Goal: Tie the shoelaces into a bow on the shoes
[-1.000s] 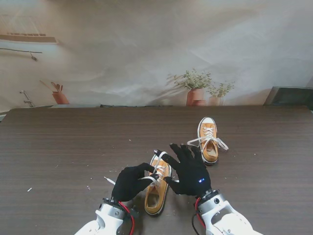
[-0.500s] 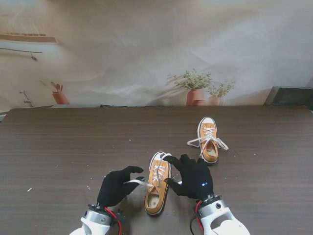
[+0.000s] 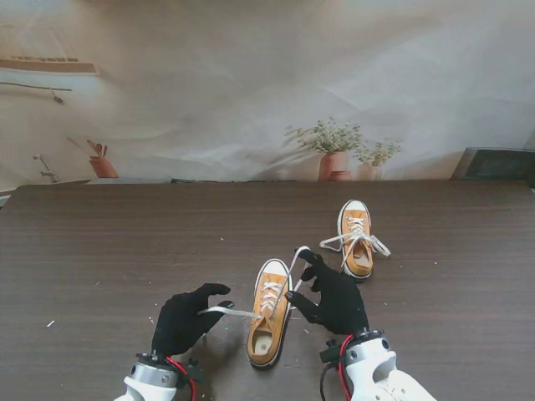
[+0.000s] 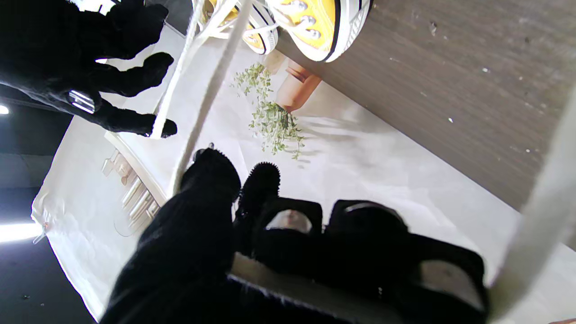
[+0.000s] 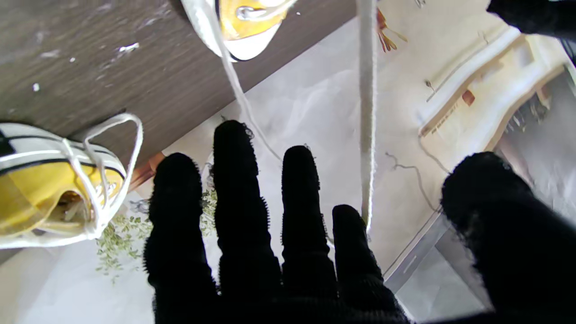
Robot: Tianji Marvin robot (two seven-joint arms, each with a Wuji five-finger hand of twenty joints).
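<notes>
Near yellow sneaker (image 3: 269, 311) sits between both hands, close to my table edge (image 3: 84, 251); wide bare tabletop to the left and farther out. Second sneaker (image 3: 357, 237), laces looped, lies just beyond on the right. Left hand (image 3: 182, 320) pinches one lace end (image 3: 227, 312), drawn taut leftward. Right hand (image 3: 337, 298) holds the other lace (image 3: 294, 261). Since the earlier frame both hands have spread apart, uncovering the shoe.

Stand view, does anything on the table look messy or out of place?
Small pale specks are scattered over the dark table. The far shoe has its laces splayed loosely over both sides onto the wood.
</notes>
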